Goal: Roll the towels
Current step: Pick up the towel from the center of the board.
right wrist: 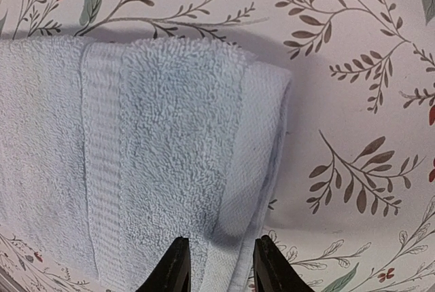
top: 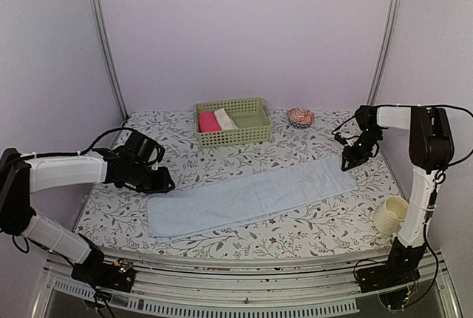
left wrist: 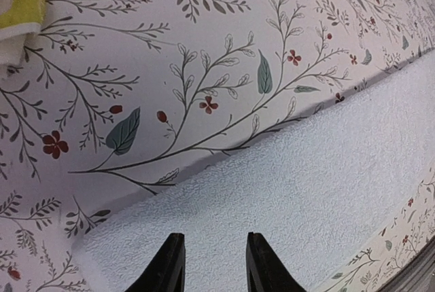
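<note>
The light blue towel (top: 251, 198) lies flat as one long strip across the flowered table. My left gripper (top: 166, 183) hovers over its left end, and in the left wrist view the left gripper (left wrist: 215, 239) stands open with only towel (left wrist: 319, 190) beneath it. My right gripper (top: 346, 164) is at the strip's right end. The right wrist view shows the right gripper (right wrist: 221, 243) open just above the towel's folded hem (right wrist: 251, 163), holding nothing. A pale yellow cup (top: 389, 214) stands upright near the right arm's base.
A green basket (top: 251, 134) at the back holds a pink roll (top: 208, 121) and a cream-white roll (top: 225, 118). A small red-and-white patterned object (top: 301, 117) sits to its right. A yellow-green edge (left wrist: 20, 0) shows in the left wrist view's corner.
</note>
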`<state>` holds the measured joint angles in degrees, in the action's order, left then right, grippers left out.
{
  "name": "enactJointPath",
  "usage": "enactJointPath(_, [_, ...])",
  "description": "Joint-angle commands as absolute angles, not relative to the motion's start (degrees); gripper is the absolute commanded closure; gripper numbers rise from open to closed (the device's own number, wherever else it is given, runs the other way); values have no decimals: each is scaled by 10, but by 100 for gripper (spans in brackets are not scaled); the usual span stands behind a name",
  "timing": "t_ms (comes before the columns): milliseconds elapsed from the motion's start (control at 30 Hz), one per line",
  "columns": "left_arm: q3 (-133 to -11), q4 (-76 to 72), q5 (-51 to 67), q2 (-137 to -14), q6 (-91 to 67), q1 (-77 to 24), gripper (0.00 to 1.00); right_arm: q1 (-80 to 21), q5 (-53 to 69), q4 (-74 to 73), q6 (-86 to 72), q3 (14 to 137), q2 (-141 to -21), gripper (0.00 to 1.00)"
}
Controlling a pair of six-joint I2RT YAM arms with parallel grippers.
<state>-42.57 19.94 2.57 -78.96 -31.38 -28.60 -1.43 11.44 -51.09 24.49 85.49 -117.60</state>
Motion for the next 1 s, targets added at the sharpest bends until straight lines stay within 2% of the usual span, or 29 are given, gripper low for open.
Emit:
enactJointPath(0, [-417, 193, 25, -775, -317, -285, 68, -15, 94, -512, 236, 850, -1181, 65])
enactJointPath(400, [-422, 190, 22, -786, -316, -285, 68, -18, 91, -509, 241, 836, -1211, 71])
enactJointPath(533, [-424, 189, 22, -791, -316, -285, 68, -14, 60, -505, 243, 831, -1232, 89])
enactJointPath(633, [-423, 190, 20, -792, -314, -285, 68, 8, 70, -506, 243, 846, -1241, 96])
enactJointPath(967, [-411, 190, 16, -800, -312, -285, 68, 88, 77, -559, 249, 956, -1205, 98])
